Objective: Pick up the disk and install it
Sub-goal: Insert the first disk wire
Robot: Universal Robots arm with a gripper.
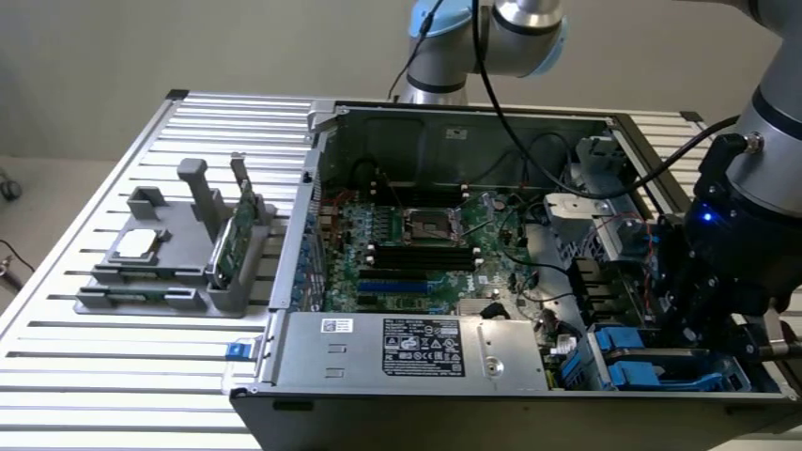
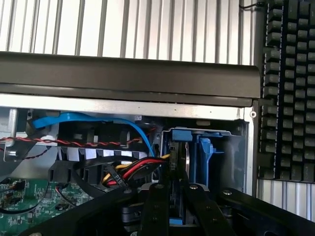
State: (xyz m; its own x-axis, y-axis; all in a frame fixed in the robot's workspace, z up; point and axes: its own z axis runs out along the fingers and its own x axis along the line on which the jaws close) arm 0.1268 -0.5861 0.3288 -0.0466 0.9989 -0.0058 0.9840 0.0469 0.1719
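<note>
The disk (image 2: 181, 147) stands edge-on in the blue drive bay at the front corner of the open computer case, on the exterior view's right. Its blue carrier rails (image 1: 655, 365) show there below the arm. My gripper (image 2: 175, 183) reaches down into that bay, with one black finger on each side of the disk's thin edge, shut on it. From outside, the gripper (image 1: 686, 334) is a dark mass low over the bay, and its fingertips are hidden by the wrist and cables.
The case wall (image 2: 128, 81) runs just beyond the bay. A blue data cable (image 2: 98, 119) and red, yellow and black power wires (image 2: 133, 169) lie beside the disk. A grey fixture (image 1: 169, 268) holds a chip and a green card. A keyboard (image 2: 288, 88) lies outside the case.
</note>
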